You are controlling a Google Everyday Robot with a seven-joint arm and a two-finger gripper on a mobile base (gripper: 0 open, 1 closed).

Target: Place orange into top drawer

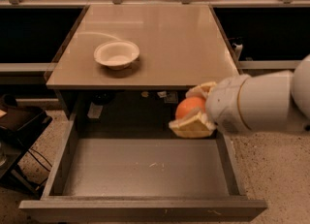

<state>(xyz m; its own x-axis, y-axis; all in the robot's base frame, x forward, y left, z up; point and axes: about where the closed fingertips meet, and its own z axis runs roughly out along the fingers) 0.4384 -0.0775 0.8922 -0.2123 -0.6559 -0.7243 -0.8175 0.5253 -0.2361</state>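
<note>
Your gripper (186, 109) hangs over the back of the open top drawer (145, 174), fingers closed across the middle of the orange (190, 106), a fruit that looks light, firm and apt to roll once released.

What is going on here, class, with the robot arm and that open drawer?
The robot's gripper holds the orange between its jaws. It is at the right rear of the open drawer, just below the front edge of the table. The orange appears to hang above the drawer's floor and is not yet set down. A white bowl sits on the table, well apart from the arm.
</note>
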